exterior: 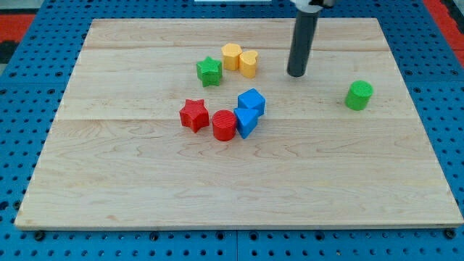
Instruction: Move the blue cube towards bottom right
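Note:
A blue cube [252, 101] sits near the middle of the wooden board [145, 181]. A second blue block [246, 122] touches it just below, toward the view's bottom. My tip [296, 74] rests on the board above and to the right of the blue cube, apart from it by about a block's width. A red cylinder [224, 125] touches the lower blue block on its left. A red star [194, 114] lies left of the cylinder.
A green star [209, 71] and two yellow blocks [231, 56] [249, 63] sit toward the view's top, left of my tip. A green cylinder [358, 95] stands alone at the view's right. A blue pegboard surrounds the board.

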Controlling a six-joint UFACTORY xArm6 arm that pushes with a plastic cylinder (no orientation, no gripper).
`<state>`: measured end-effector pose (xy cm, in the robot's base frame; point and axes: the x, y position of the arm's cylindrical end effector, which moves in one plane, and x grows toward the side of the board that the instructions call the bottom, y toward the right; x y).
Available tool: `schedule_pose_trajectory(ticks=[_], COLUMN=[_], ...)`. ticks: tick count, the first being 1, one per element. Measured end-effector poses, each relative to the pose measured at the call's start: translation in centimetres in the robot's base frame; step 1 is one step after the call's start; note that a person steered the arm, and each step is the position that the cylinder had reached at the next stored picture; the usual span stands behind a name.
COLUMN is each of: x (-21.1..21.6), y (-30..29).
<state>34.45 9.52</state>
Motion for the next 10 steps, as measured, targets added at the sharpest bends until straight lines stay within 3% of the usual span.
schedule_pose_trajectory(ticks=[3, 5, 8, 10], x=[0.2, 3.2, 6.9, 6.9], y=[-6.5, -9.6, -8.2, -1.9])
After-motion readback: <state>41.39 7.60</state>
